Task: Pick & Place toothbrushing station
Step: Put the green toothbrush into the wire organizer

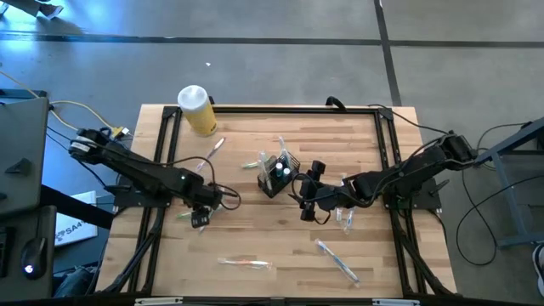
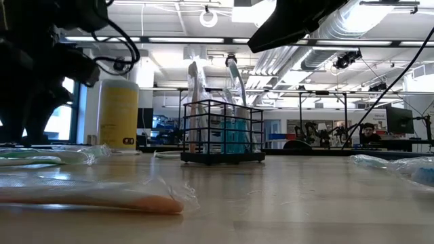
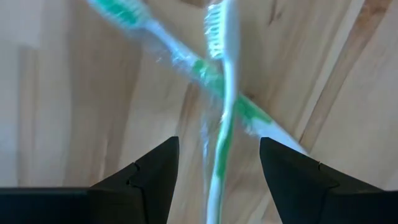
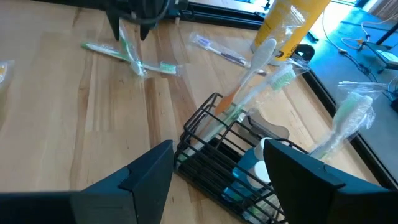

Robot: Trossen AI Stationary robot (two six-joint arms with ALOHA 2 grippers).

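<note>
Left side of counter (image 1: pixel 280 246): left gripper (image 1: pixel 201 218) sits low over two wrapped green toothbrushes (image 3: pixel 221 106) lying crossed on the wood. Left wrist view shows fingers (image 3: pixel 146 171) spread wide, straddling one brush handle, nothing pinched yet. In right wrist view one green brush (image 4: pixel 134 53) hangs close by that gripper; whether it is off the counter cannot be told.

Yellow jar (image 1: pixel 196 109) w/ white lid stands at far-left corner of counter, well apart from the work.

Centre: toothbrush caddy (image 1: pixel 277 173), black wire, stands upright mid-counter. Already holds several wrapped brushes and a blue item; low view confirms it sits flat.

Right: right gripper (image 1: pixel 308 189) is just beside the caddy on its right, aimed at it. Right wrist view shows fingers (image 4: pixel 146 168) spread, caddy rim between them, no contact seen.

Loose wrapped brushes remain at near edge: one orange (image 1: pixel 245 264), one pale (image 1: pixel 337 259).

Judgement: loading step in hand, approx. partway done. Left arm looks to be at pick of a green brush. Next move needs left gripper closing squarely on one handle w/o dragging the crossed one, then lift and drop into an open slot. Right arm prob. placed to steady the caddy.
</note>
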